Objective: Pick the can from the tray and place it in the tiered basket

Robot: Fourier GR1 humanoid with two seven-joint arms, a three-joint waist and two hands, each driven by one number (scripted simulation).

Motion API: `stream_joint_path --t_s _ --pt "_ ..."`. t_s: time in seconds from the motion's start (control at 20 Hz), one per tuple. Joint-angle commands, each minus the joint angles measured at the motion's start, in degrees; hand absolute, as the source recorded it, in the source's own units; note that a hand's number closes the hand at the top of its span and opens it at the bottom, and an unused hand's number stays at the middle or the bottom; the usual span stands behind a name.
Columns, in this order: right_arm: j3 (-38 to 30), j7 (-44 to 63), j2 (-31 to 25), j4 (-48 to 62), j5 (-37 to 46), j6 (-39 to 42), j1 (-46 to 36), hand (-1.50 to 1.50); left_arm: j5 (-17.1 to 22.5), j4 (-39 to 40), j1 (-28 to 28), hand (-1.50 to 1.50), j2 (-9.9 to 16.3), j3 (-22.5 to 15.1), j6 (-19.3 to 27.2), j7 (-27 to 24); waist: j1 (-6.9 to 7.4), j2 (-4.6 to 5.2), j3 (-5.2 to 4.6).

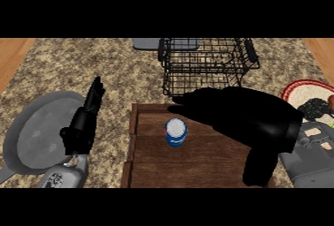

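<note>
A blue can [175, 132] with a white top stands upright on the brown wooden tray [195, 165], near its far left part. My right hand [244, 117] hovers over the tray just right of the can, fingers stretched toward the left beyond it, thumb hanging down at the near right; it holds nothing. The black wire tiered basket [205, 66] stands behind the tray at the counter's far side. My left hand [85, 119] rests open at the left, fingers pointing up, over a grey pan.
A grey round pan [39, 132] lies at the left. A round mat with a red rim and a dark picture sits at the right edge. A grey object [146, 43] shows behind the basket. The counter top is speckled stone.
</note>
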Motion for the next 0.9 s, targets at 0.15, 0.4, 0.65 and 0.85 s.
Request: stream_joint_path --t_s 0.15,0.4,0.65,0.85 --pt "-0.21 -16.84 -3.57 0.99 11.45 3.33 1.44 -1.50 -1.41 -1.27 -0.31 0.00 -1.11 -0.22 -0.94 1.52 0.29 0.16 0.06" --pt "4.66 -14.01 4.98 2.89 20.28 -1.84 0.34 -1.50 -0.44 2.39 -1.52 0.00 -0.87 3.53 -3.06 -1.47 0.10 0.05 0.00" --pt "2.08 -21.36 0.80 6.30 27.08 -4.48 3.51 -1.50 -3.20 1.68 -0.73 0.00 -2.87 2.42 -1.47 -1.31 0.04 0.05 0.02" --pt "2.05 -21.90 4.02 10.50 30.13 -5.05 3.40 -1.50 -4.63 -4.57 1.35 0.00 -3.18 1.25 -1.25 3.17 0.19 -0.02 0.02"
